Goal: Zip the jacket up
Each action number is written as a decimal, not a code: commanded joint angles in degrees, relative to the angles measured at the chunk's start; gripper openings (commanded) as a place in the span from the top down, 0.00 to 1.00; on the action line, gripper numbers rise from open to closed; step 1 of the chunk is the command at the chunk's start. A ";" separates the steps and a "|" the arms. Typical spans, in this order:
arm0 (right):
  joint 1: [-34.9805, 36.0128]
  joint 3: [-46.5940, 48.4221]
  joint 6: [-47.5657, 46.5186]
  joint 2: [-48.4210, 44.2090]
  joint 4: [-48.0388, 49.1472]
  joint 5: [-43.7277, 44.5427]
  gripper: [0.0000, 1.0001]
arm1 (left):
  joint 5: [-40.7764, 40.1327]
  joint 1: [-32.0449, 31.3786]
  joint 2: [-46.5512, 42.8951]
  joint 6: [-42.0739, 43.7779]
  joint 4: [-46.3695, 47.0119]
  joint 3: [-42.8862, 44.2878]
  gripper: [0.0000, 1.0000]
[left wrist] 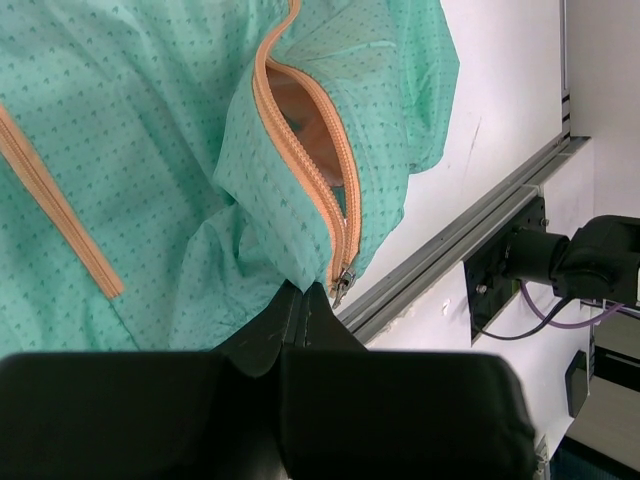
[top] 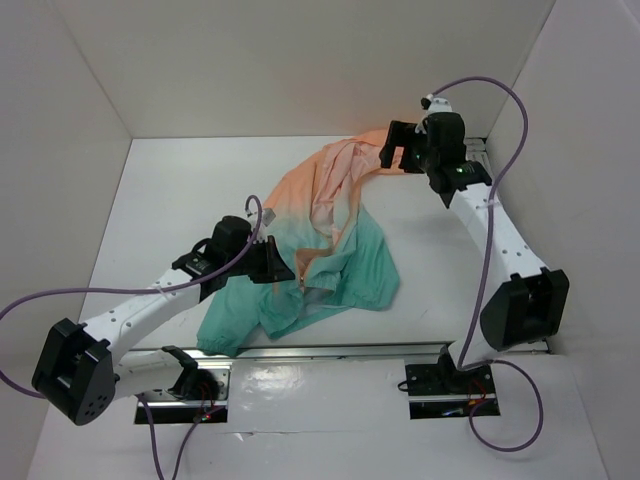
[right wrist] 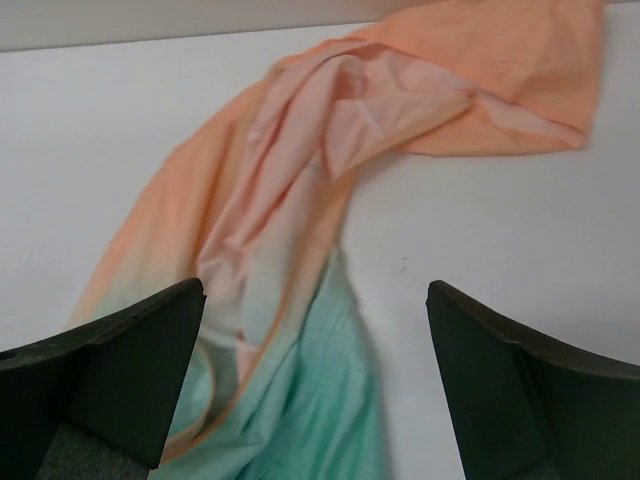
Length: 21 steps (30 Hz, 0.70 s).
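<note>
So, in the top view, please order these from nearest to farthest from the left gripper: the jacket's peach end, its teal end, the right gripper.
1. The teal end, at the left gripper.
2. The peach end, farther back, centre.
3. The right gripper, back right, beyond it.

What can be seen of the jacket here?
The jacket is thin, soft fabric fading from peach-orange at the far end to dotted teal nearer the arms, lying crumpled and twisted on the white table. Its orange zipper gapes open above the slider, which sits low by the hem; an orange pocket zip crosses the teal panel nearby. The left end effector looks pinched shut on the hem by the slider. The right end effector hovers open over the peach part.
</note>
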 commanded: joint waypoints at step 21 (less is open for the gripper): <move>40.42 -43.61 21.02 -30.67 20.34 -7.16 0.32 | 4.38 1.30 -2.34 1.03 2.57 -0.45 1.00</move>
